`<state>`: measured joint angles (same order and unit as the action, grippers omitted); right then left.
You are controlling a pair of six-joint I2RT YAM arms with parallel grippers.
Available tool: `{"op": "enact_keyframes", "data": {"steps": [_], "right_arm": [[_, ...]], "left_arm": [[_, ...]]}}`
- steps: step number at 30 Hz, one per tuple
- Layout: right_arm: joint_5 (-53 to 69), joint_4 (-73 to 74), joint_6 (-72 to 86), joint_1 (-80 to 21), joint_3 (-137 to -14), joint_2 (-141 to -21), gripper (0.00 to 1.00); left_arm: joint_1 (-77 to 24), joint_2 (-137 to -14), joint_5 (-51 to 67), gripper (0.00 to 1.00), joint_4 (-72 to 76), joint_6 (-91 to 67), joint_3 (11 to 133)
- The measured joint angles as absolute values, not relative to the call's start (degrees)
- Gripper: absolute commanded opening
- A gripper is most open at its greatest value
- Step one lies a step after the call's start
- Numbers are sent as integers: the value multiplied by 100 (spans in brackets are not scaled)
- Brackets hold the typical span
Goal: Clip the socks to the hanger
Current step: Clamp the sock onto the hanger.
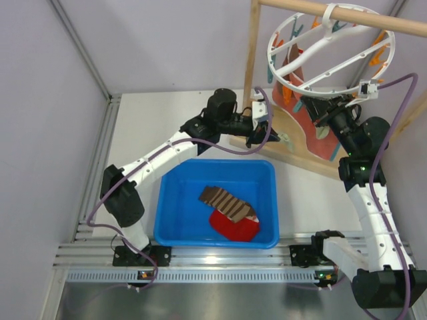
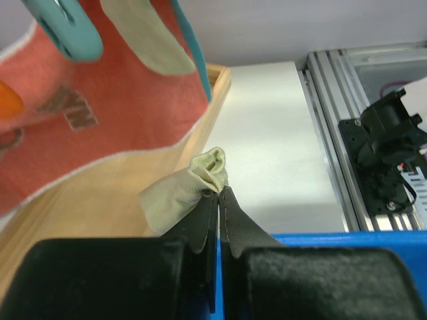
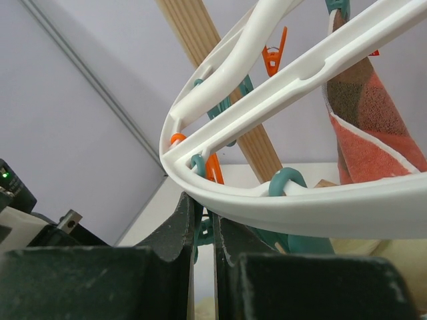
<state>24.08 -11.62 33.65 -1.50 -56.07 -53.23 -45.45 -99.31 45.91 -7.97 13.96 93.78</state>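
My left gripper [image 2: 219, 191] is shut on a bunched cream sock [image 2: 180, 193] and holds it above the wooden base; in the top view the left gripper [image 1: 262, 135] is left of this sock [image 1: 285, 140]. A second cream sock [image 2: 143, 37] hangs at the top by a teal peg [image 2: 67, 30]. The white ring hanger [image 1: 330, 50] hangs from the wooden rod. My right gripper [image 3: 204, 208] sits just under the hanger's rim [image 3: 300, 203], its fingers closed on a teal peg [image 3: 205, 230]. In the top view the right gripper [image 1: 315, 107] is below the ring.
A large salmon-red cloth [image 2: 87, 113] hangs from the hanger over the wooden frame base [image 1: 300, 160]. A blue bin [image 1: 267, 175] at the front holds a brown striped sock [image 1: 227, 202] and a red sock [image 1: 233, 227]. A wooden post [image 1: 252, 47] stands left of the ring.
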Motion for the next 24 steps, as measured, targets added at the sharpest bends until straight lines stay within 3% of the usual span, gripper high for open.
{"op": "enact_keyframes", "data": {"steps": [10, 24], "right_arm": [[2462, -1208, 3420, -150, -5607, -5339, 0], [2497, -1227, 3402, -150, -5607, -5336, 0]], "left_arm": [[-4668, -10313, 4709, 0, 301, 926, 10047], [-4650, -10713, 4668, 0, 812, 871, 10062]]}}
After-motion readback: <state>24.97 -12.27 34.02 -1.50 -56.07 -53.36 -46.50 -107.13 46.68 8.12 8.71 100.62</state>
